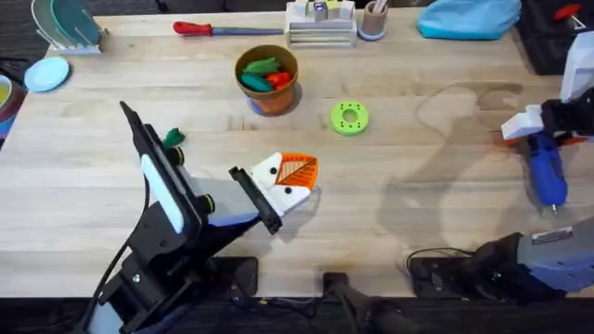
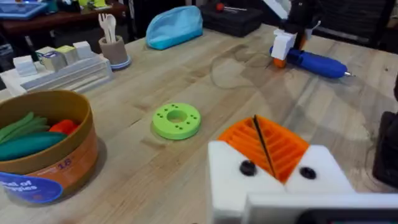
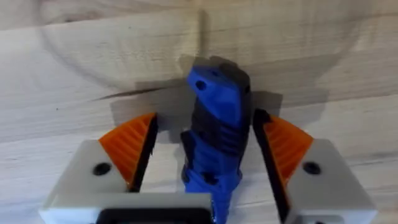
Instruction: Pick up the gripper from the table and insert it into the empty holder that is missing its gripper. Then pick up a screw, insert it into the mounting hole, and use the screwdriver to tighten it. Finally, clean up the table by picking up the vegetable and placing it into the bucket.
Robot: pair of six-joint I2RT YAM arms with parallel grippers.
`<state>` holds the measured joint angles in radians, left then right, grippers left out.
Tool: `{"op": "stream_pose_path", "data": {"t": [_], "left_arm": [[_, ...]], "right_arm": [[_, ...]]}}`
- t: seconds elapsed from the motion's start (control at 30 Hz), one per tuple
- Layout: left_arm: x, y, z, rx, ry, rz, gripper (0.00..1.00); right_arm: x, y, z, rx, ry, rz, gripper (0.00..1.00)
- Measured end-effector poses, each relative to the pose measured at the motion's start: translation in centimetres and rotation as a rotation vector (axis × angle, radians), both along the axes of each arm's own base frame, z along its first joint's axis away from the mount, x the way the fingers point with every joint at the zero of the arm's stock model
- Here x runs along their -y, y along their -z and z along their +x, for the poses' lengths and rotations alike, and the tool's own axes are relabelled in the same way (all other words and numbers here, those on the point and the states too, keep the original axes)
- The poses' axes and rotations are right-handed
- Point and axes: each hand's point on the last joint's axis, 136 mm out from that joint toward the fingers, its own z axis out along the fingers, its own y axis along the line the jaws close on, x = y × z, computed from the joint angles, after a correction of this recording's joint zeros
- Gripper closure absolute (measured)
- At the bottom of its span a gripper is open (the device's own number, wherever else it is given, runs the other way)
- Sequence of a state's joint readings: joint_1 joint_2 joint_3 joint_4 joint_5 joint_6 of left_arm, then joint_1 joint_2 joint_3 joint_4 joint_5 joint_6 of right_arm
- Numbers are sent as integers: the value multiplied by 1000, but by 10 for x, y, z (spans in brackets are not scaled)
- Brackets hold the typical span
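The only writing that can be made out is on the bucket (image 2: 43, 155): a blue label low on its wall and, above it, pale digits that look like "16"; the label's text can be partly read, "…l of …ggies". The bucket is round and orange-brown, standing on the wooden table (image 1: 418, 186) toward the far middle, and it holds a light-green pod, a teal piece and a red piece.

The screwdriver (image 1: 546, 167) is bright blue and chunky, lying on the table near the right edge with its thin metal bit (image 2: 349, 74) pointing toward the near side. In the right wrist view its ribbed blue body (image 3: 214, 134) lies between the two orange pads (image 3: 134, 146) of the right gripper (image 3: 208, 149), which stand spread on either side of it; whether they touch it cannot be told.

The left gripper (image 1: 290, 178) sits low over the table near the middle, its orange ribbed pads pressed together with only a thin dark seam between them, and nothing held. Two black screw heads show on its white mounts.

The vegetable (image 1: 174, 138), small and dark green, lies on the table left of the middle, just beside the left arm. A green ring disc (image 1: 349, 118) lies flat to the right of the bucket. A red-handled tool (image 1: 209, 29) lies along the far edge.
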<state>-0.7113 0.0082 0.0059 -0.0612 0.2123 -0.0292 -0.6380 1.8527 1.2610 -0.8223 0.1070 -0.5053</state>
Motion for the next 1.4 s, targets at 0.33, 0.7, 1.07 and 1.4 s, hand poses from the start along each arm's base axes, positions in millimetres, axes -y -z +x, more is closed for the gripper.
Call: {"op": "stream_pose_path", "data": {"t": [0.33, 0.7, 1.07, 1.4], "left_arm": [[0, 0, 0, 0, 0, 0, 988], [0, 0, 0, -1, -1, 1, 988], [0, 1, 0, -2, -3, 2, 988], [0, 1, 0, -2, -4, 2, 988]], "right_arm": [[-4, 1, -2, -9, 2, 21, 140], [-10, 2, -1, -9, 0, 49, 391], [-12, 2, -5, -15, 9, 78, 12], [-18, 2, -13, -54, -105, 102, 10]]}}
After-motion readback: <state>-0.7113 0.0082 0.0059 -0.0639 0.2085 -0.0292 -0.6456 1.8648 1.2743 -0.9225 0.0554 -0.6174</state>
